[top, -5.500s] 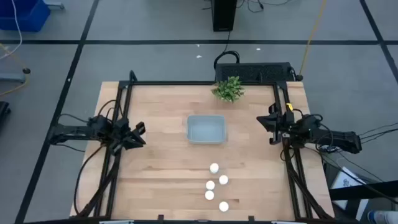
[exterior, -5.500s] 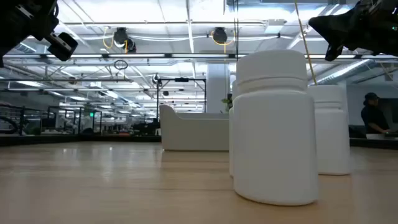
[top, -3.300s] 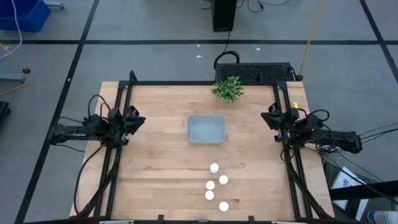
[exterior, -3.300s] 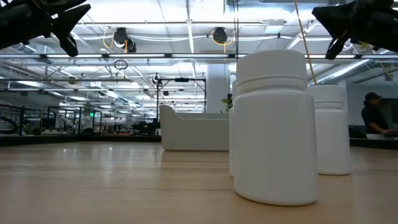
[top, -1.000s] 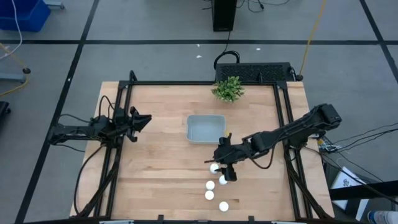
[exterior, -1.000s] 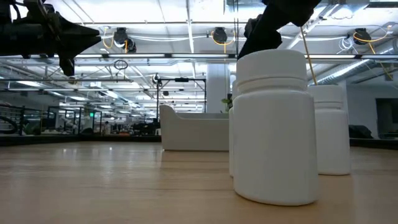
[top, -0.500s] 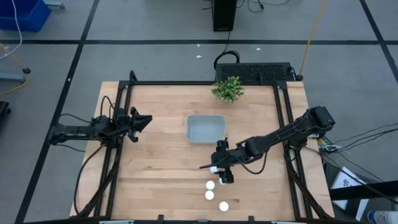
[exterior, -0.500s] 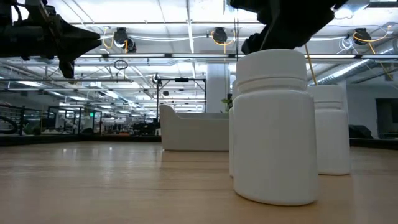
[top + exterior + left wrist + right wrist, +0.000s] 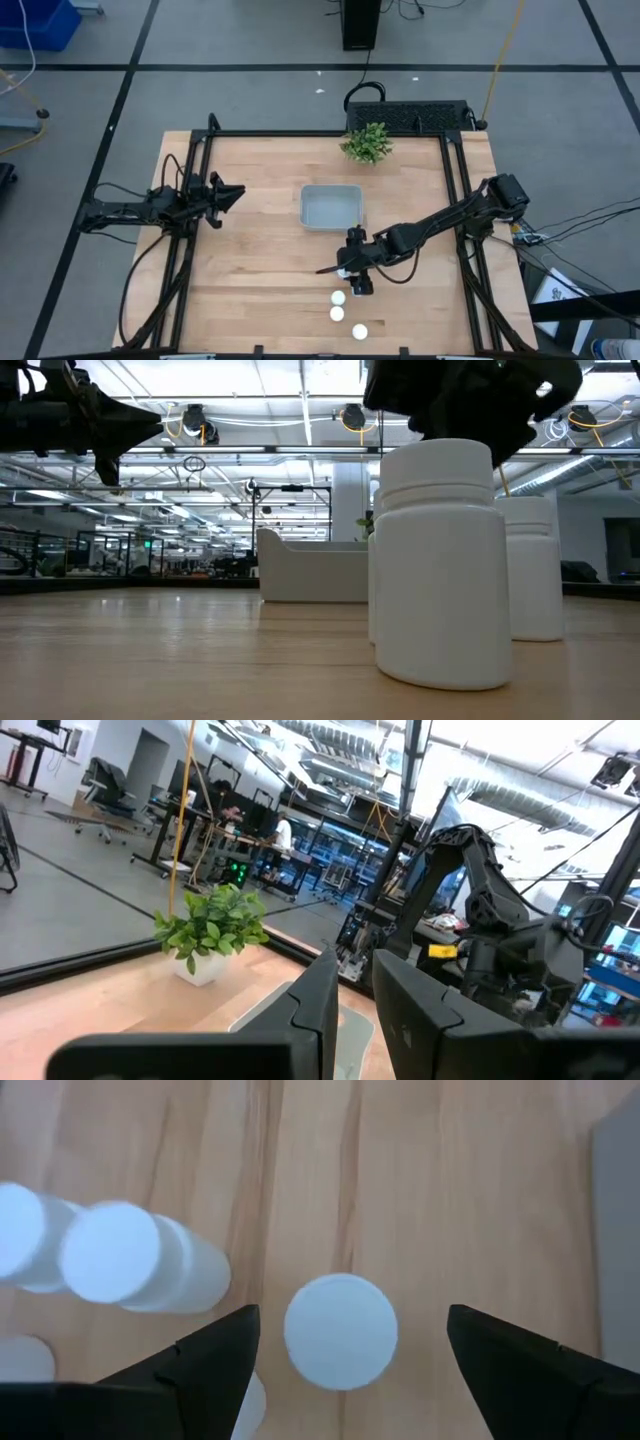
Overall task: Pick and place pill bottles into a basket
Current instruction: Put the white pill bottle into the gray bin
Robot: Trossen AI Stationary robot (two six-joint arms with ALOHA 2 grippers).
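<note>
The right hand (image 9: 350, 1330) hangs over the group of pill bottles (image 9: 338, 297) on the near part of the counter (image 9: 260, 250), just in front of the basket (image 9: 331, 206). Its fingers (image 9: 215, 1345) are spread wide, with one upright bottle (image 9: 340, 1330) between them, not touched. The left hand (image 9: 225, 192) waits above the left side of the counter, fingers nearly closed, holding nothing.

My right arm reaches far across the table toward its middle, wrist turned downward; my right gripper (image 9: 345, 271) hangs with its fingers (image 9: 215, 1355) spread wide apart. My left arm waits at the table's left edge; my left gripper (image 9: 228, 192) points inward, fingers (image 9: 320, 995) nearly together.
</note>
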